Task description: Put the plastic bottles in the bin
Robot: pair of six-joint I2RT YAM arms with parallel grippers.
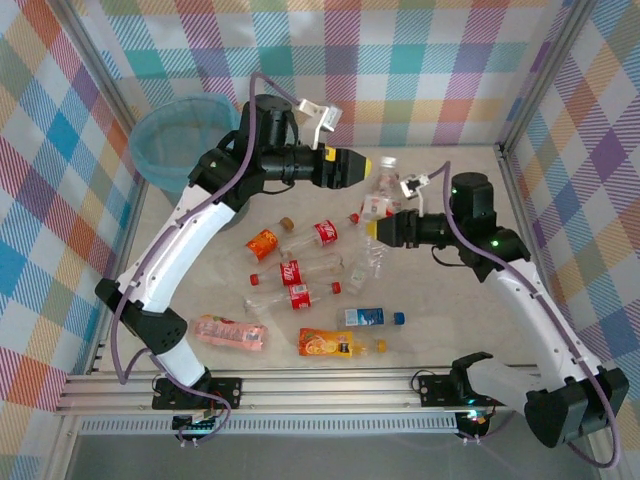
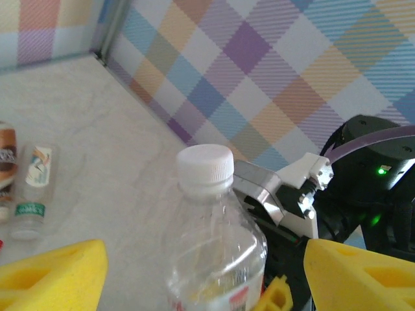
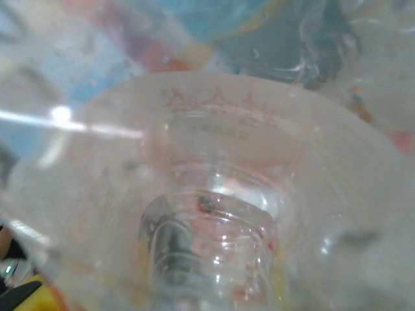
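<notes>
**Left gripper wide around a white-capped bottle**

Top view: the bin (image 1: 185,140) stands at upper left and bottles (image 1: 300,272) lie in the centre. The left gripper (image 1: 372,168) is at a capped bottle (image 1: 383,180). I cannot tell the state of the right gripper (image 1: 375,232).

Left wrist: the yellow fingers (image 2: 52,278) stand wide beside this bottle, not touching.

Right wrist: another bottle (image 3: 214,194) is very close and blurred.

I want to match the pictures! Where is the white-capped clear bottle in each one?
Top external: white-capped bottle, right of centre, beside the left gripper.
Left wrist: bottom centre, between its yellow fingers.
Right wrist: a clear bottle, close and blurry; maybe the same, cannot tell.
Shared landmark: those yellow fingers.
</notes>
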